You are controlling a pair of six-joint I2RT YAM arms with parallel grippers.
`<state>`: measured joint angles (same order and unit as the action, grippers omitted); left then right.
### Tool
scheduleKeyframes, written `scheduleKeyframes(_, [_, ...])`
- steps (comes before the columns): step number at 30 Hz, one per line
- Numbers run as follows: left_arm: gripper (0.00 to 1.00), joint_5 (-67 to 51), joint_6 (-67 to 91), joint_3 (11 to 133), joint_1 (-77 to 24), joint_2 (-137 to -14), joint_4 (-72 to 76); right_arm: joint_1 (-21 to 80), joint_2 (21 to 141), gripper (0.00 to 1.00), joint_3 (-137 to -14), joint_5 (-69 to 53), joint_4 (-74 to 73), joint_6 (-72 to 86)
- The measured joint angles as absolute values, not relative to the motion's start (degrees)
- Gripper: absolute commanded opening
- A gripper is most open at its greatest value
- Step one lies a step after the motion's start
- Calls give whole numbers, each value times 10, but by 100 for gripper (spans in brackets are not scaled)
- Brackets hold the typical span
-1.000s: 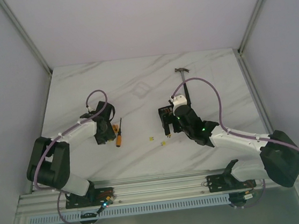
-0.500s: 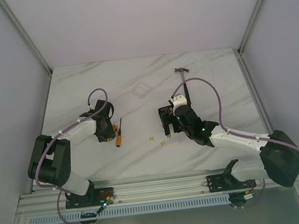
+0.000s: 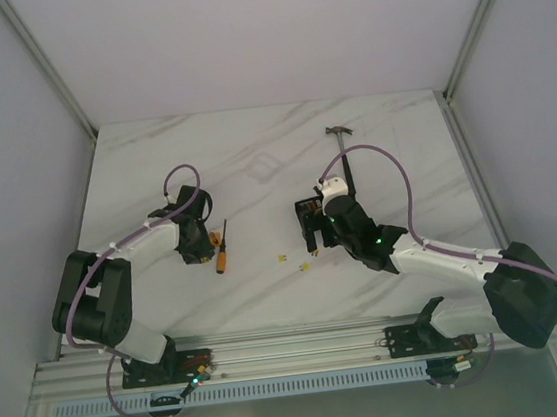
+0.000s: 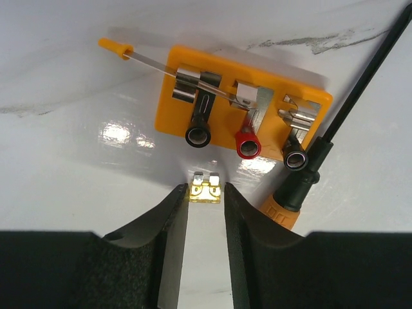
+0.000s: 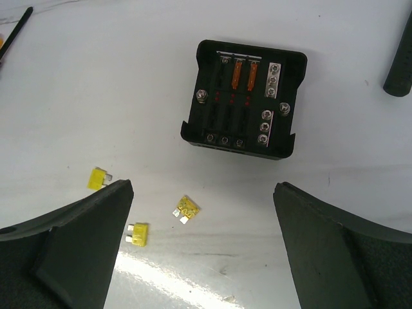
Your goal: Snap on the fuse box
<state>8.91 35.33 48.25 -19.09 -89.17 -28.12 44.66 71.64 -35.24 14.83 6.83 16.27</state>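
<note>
Right pincer (image 5: 203, 193) spread wide, holding nothing; small black square plastic fuse box (image 5: 243, 100) lies just beyond fingertips, untouched.

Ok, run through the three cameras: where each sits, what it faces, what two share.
Top: above and behind the bases, facing down on the table; left arm and right arm show.
Left wrist: on the left arm, facing down past the left pincer at one fuse and an orange block; only its fingers show.
Right wrist: on the right arm, facing down past the open right pincer at the fuse box; only its fingers show.
Shared: top and right wrist show the fuse box; top and left wrist, the screwdriver.
</note>
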Motion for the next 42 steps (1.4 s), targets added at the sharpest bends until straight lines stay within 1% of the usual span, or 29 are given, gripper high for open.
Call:
scheduleKeyframes(9, [29, 88, 358, 484, -194, -891, -282, 447, 716, 99, -352, 148, 68, 163])
scheduleKeyframes(14, [23, 87, 368, 481, -195, -885, -286, 447, 716, 99, -352, 148, 68, 163])
scheduleKeyframes(22, [23, 80, 396, 474, -196, -834, -307, 447, 716, 99, -352, 148, 68, 165])
scheduleKeyframes(24, [24, 74, 402, 474, -196, -811, -308, 447, 716, 99, -352, 148, 68, 165])
scheduleKeyframes(28, [33, 68, 408, 474, -197, -771, -307, 447, 716, 99, -352, 145, 68, 165])
scheduleKeyframes(34, [42, 67, 410, 466, -197, -769, -308, 447, 716, 99, -352, 141, 68, 165])
scheduleKeyframes(37, [44, 64, 408, 453, -198, -789, -309, 447, 716, 99, -352, 140, 68, 165])
scheduleKeyframes(42, [45, 63, 400, 449, -206, -841, -313, 447, 716, 99, -353, 137, 68, 165])
